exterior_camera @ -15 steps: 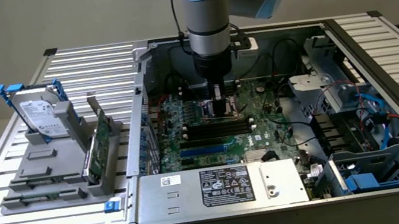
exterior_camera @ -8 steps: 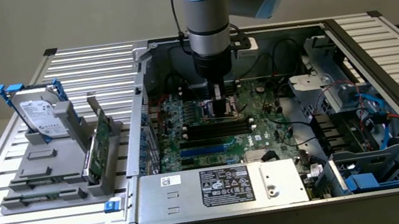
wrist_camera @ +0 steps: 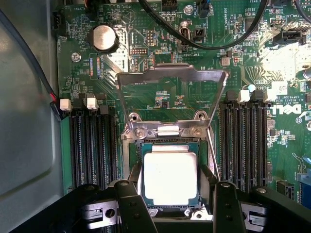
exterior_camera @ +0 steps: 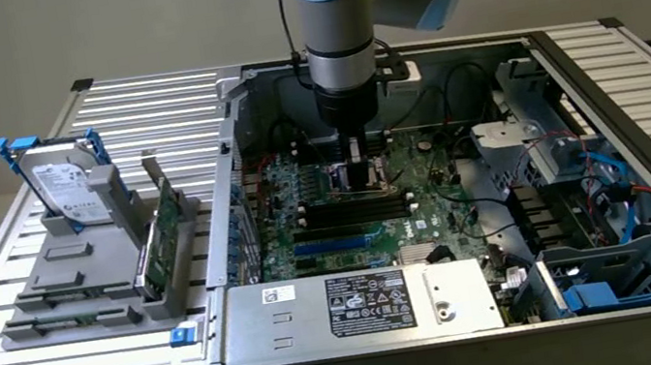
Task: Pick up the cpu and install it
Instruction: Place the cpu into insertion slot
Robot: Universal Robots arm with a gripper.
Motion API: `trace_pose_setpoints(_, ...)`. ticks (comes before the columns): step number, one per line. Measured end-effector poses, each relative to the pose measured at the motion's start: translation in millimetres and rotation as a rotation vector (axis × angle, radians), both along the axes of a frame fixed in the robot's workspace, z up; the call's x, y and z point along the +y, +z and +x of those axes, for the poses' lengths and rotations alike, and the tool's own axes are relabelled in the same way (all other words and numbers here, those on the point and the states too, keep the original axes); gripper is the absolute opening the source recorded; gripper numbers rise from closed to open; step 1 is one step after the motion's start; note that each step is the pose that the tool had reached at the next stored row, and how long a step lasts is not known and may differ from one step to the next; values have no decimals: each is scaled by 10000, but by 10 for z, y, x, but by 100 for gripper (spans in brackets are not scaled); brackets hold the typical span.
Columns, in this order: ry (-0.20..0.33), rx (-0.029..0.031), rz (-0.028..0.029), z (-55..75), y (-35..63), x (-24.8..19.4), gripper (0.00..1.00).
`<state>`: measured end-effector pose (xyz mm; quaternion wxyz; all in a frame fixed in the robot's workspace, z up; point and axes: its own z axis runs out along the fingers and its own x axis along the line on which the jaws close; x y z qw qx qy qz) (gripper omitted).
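Observation:
The cpu [wrist_camera: 170, 177], a small square chip with a silvery top, lies level in the open socket [wrist_camera: 167, 143] on the green motherboard [wrist_camera: 146, 48]. The socket's metal retention frame [wrist_camera: 172, 73] is swung up and back. My gripper [wrist_camera: 171, 196] hangs straight down over the socket, its black fingers [wrist_camera: 133, 204] standing at two opposite sides of the chip and closed against its edges. In the exterior view the gripper [exterior_camera: 359, 169] is low inside the computer case, over the middle of the motherboard [exterior_camera: 436, 214].
Black memory slots [wrist_camera: 92, 145] flank the socket on both sides. Black cables [wrist_camera: 218, 39] run across the board beyond it. Outside the case [exterior_camera: 362, 324], at the exterior view's left, a grey holder [exterior_camera: 70, 301] carries a hard drive [exterior_camera: 68, 189] and an upright green card [exterior_camera: 165, 237].

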<state>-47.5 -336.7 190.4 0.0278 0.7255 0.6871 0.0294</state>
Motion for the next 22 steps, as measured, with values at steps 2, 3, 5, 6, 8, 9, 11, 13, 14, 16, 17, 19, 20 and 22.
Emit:
trace_pose_setpoints(2,-1,-13,21,2,-7,3,56)
trace_pose_setpoints(3,-1,-19,35,3,-11,6,56)
trace_pose_setpoints(5,-1,-7,11,2,-4,4,62)
trace_pose_setpoints(6,0,-4,6,1,-2,2,62)
trace_pose_setpoints(8,0,-4,7,1,-2,2,62)
trace_pose_setpoints(9,0,-4,6,1,0,2,62)
trace_pose_setpoints(11,1,-4,7,1,12,1,62)
trace_pose_setpoints(13,0,-4,6,1,33,2,62)
trace_pose_setpoints(14,0,-3,5,1,44,2,62)
trace_pose_setpoints(16,0,-4,6,1,66,2,62)
trace_pose_setpoints(17,0,-4,6,1,76,2,62)
trace_pose_setpoints(19,0,-3,6,1,99,2,62)
trace_pose_setpoints(20,-1,-3,6,1,114,2,62)
trace_pose_setpoints(22,0,-4,6,1,154,2,62)
